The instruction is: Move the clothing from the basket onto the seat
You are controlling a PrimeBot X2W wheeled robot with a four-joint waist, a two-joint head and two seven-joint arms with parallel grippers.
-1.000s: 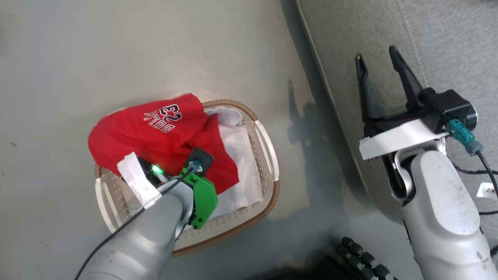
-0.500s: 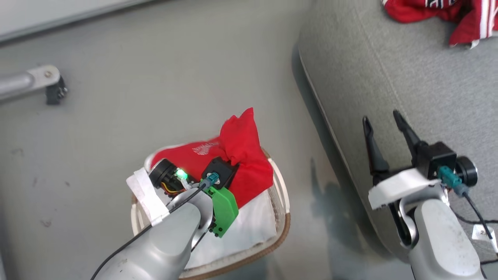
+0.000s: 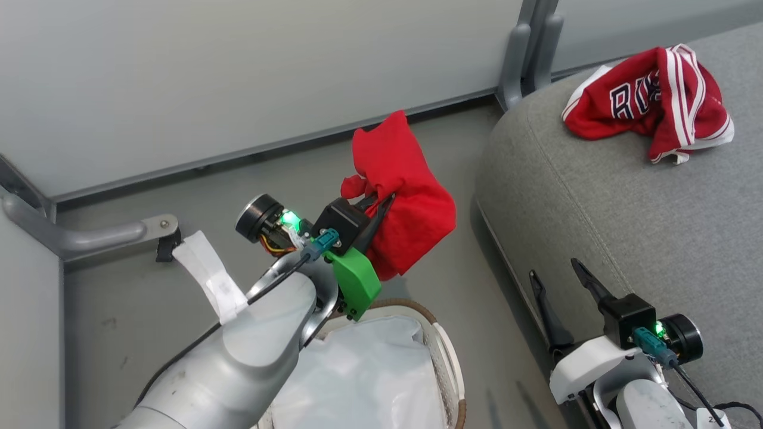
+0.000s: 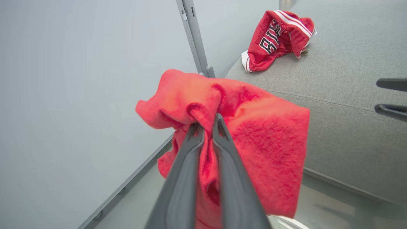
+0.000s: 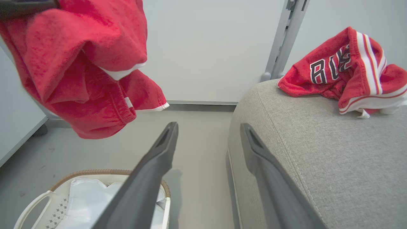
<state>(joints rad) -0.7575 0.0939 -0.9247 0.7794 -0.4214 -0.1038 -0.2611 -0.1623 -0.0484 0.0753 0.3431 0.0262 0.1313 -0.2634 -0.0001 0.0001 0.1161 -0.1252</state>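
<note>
Red garment [image 3: 417, 220] pinched between closed jaws of left gripper [image 4: 206, 122], held well above basket [image 3: 446, 351] so hem is cleared of rim before seat [image 3: 626, 208]. Right gripper [image 3: 554, 268] jaws spread, unused.

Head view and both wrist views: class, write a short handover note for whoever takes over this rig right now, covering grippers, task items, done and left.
Left gripper: shut on the held red garment, in the air between basket and seat.
Right gripper: open, holding nothing, at the seat's edge.
Done: striped red garment lies on the seat; the basket's visible part holds its white liner.
Left: carry the held garment over the seat and release it.
</note>
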